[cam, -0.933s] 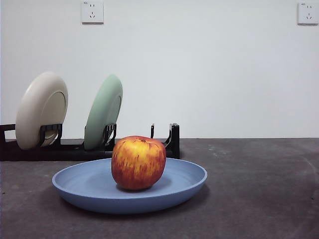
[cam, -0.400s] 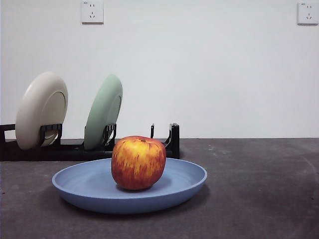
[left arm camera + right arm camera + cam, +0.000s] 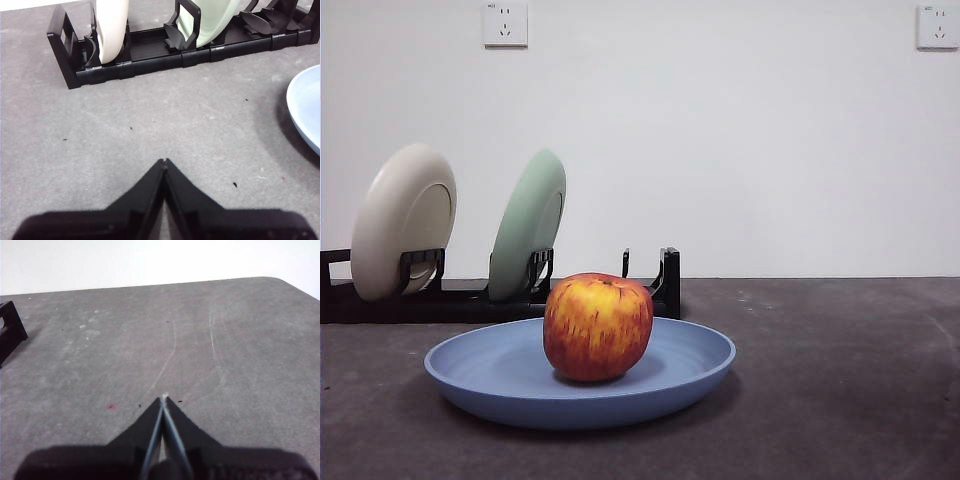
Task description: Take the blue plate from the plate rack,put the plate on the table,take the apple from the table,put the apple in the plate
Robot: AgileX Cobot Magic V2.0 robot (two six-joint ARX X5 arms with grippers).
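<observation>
Resting upright in the middle of the blue plate (image 3: 579, 378), the apple (image 3: 598, 326) sits with its stem end up, and the plate lies flat on the table (image 3: 840, 380) just in front of the plate rack (image 3: 500, 296). A cream plate (image 3: 402, 220) and a pale green plate (image 3: 527, 224) stand tilted in the rack's slots, with the end slot nearest the apple empty. The left pincer (image 3: 164, 167) hovers over bare table, jaws pressed together and holding nothing; the rack lies ahead of it and the plate's rim shows off to one side, well apart from its tips. The right pincer (image 3: 163, 401) is likewise closed and empty above bare table, with what seems to be a corner of the rack far off to its side
</observation>
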